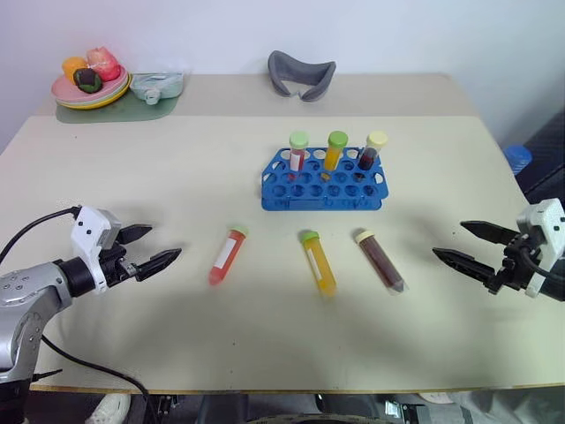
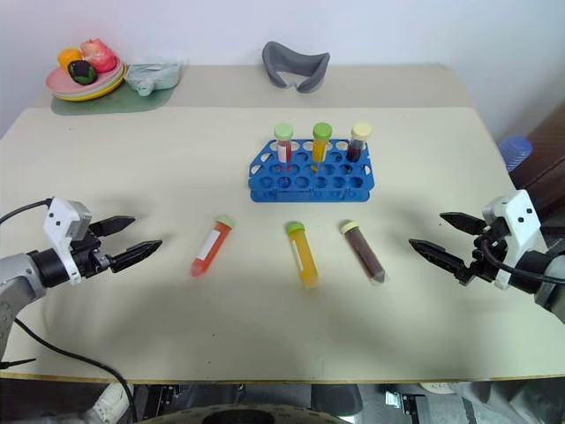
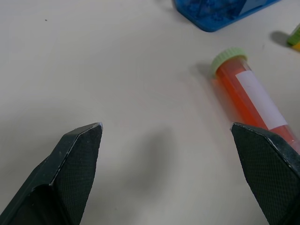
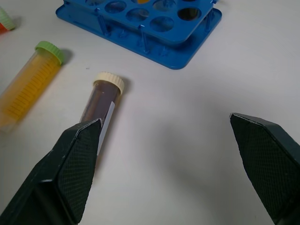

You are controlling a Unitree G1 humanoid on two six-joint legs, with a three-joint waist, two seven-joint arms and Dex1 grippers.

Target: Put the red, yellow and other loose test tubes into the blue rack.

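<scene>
You have three loose tubes lying flat on the worktop: the red tube (image 1: 227,256) just ahead of your left gripper (image 1: 143,248), the maroon tube (image 1: 380,261) ahead of your right gripper (image 1: 473,245), and the yellow tube (image 1: 319,262) between them. The blue rack (image 1: 323,182) stands beyond the tubes, farther from both grippers, already holding three upright tubes in its back row. Both grippers are spread wide and hold nothing. Expect light, smooth, round plastic that rolls and slips; pinch mid-body, across the barrel, below the cap. You cannot make out the rack's lower tiers, nor how tight its holes are.
</scene>
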